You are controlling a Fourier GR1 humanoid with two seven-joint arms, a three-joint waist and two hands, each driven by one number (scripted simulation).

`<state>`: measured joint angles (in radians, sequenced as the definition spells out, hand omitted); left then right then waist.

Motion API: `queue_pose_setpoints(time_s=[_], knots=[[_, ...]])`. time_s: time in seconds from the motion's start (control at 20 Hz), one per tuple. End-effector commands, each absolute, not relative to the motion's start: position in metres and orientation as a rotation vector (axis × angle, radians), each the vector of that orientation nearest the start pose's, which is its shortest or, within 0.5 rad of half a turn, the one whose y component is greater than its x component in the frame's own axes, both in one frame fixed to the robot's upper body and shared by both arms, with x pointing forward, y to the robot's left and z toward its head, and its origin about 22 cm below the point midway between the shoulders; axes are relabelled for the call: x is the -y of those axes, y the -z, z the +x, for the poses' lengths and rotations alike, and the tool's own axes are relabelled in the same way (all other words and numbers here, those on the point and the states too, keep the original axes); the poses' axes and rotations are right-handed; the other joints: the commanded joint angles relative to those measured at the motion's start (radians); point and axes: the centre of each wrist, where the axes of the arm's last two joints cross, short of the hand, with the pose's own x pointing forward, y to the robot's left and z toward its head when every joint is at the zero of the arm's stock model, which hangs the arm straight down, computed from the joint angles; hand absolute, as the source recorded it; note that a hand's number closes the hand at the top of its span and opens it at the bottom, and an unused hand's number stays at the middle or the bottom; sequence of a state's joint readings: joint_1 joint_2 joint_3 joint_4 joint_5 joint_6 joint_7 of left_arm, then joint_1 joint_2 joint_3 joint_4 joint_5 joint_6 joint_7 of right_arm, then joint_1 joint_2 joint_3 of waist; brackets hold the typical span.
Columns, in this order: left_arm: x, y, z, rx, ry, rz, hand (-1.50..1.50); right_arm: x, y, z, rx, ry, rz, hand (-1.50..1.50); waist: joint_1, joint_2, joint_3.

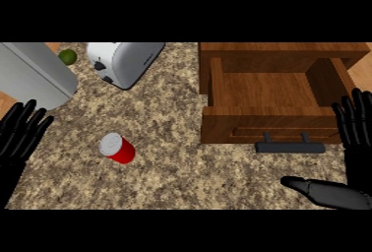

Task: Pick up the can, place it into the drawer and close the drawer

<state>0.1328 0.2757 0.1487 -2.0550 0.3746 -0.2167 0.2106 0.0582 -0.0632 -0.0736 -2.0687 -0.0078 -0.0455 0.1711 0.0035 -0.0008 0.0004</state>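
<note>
At the far left edge the left hand (22, 133) shows with its fingers straight and spread, pointing up the view; it holds nothing and rests over the speckled counter (181, 172). Above it, in the upper left corner, stands a large grey metal object (33, 74) with a rounded edge; what it is I cannot tell. Just right of this object a small green round thing (68, 56) lies near the top edge, and beside it a silver toaster (123, 61) stands tilted in the view.

The red can (118, 148) lies on the counter below the toaster, with its silver top turned up and to the left. It is to the right of the left hand, apart from it, with bare counter between them. No hand touches it.

Further right stands the wooden drawer (276, 113), pulled open; its inside shows only wood. On its front panel is a black handle (289, 146), which points toward the lower edge. The can is well apart from the drawer, on its left.

At the right edge the right hand (356, 128) is open too, fingers straight and upward, beside the right front corner of the drawer. Its thumb (320, 189) sticks out to the left, below the handle. This hand also holds nothing and it is far from the can, across the counter.
</note>
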Motion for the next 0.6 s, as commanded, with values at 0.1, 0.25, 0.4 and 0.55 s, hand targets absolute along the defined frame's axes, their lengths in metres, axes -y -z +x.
queue_pose_setpoints(time_s=[0.1, 0.25, 0.4, 0.55], knots=[[-0.341, -0.103, 0.181, 1.706, 0.132, -0.135, -1.50, 0.252, -0.112, 0.192, 1.788, 0.082, -0.177, -1.50, -0.002, 0.000, -0.001], [-0.343, -0.127, 0.184, 1.682, 0.121, -0.162, -1.50, 0.266, -0.123, 0.191, 1.807, 0.069, -0.151, -1.50, -0.003, 0.000, 0.000], [-0.315, -0.129, 0.197, 1.678, 0.130, -0.156, -1.50, 0.261, -0.101, 0.186, 1.799, 0.056, -0.160, -1.50, -0.005, 0.000, 0.000], [-0.319, -0.108, 0.199, 1.649, 0.151, -0.163, -1.50, 0.275, -0.093, 0.200, 1.808, 0.066, -0.173, -1.50, -0.003, 0.000, 0.000]])
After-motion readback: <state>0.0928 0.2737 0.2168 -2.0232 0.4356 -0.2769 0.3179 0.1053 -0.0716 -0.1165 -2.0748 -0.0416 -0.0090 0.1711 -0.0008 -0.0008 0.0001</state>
